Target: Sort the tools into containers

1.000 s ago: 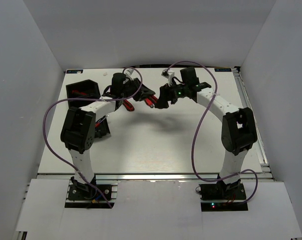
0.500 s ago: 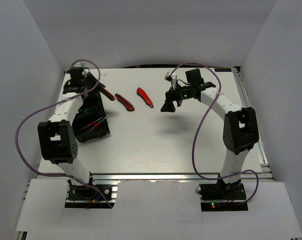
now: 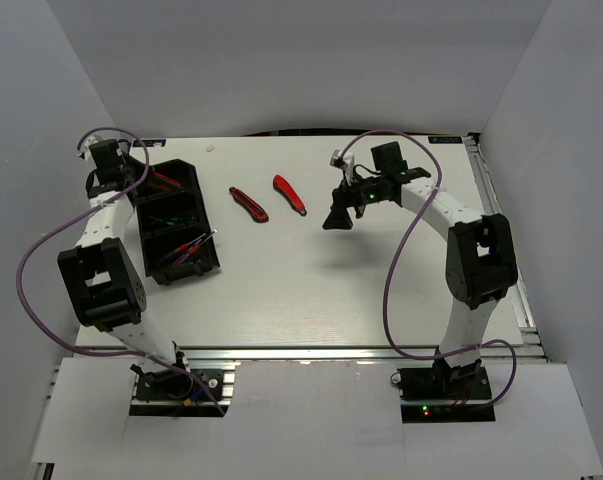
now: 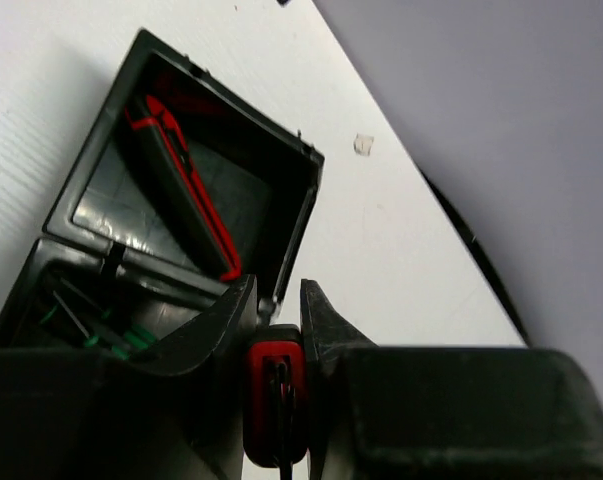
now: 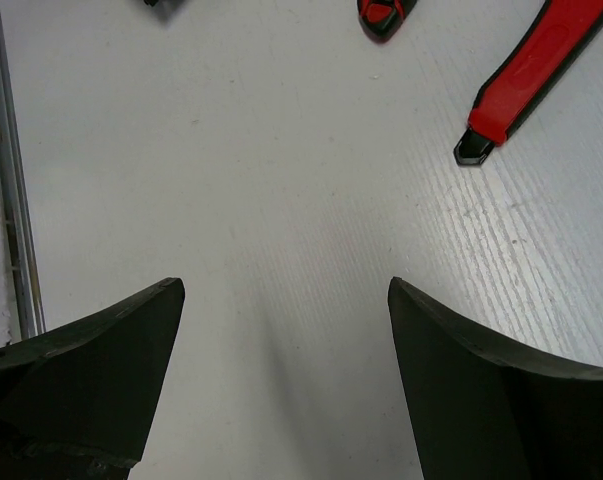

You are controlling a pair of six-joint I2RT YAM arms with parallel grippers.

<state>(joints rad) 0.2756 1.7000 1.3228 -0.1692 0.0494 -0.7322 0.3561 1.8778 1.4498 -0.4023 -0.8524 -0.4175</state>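
Note:
Three black bins stand end to end at the far left: the far bin, the middle bin and the near bin (image 3: 187,262). My left gripper (image 3: 131,171) is at the far bin's left end, shut on a red-and-black tool handle (image 4: 274,400). In the left wrist view the far bin (image 4: 301,205) holds a red-and-black utility knife; the middle bin (image 4: 41,290) holds green-handled screwdrivers (image 4: 101,335). Red-and-black cutters (image 3: 248,204) and a red knife (image 3: 289,194) lie on the table. My right gripper (image 3: 339,216) is open and empty beside the knife (image 5: 531,70).
Thin screwdrivers (image 3: 193,245) lie in the near bin. White walls enclose the table on the left, back and right. A metal rail (image 3: 521,290) runs along the table's right edge. Purple cables loop off both arms.
My left arm has swung from the table's middle to the far left bin, carrying the red-handled tool. The right gripper has stayed almost in place by the knife.

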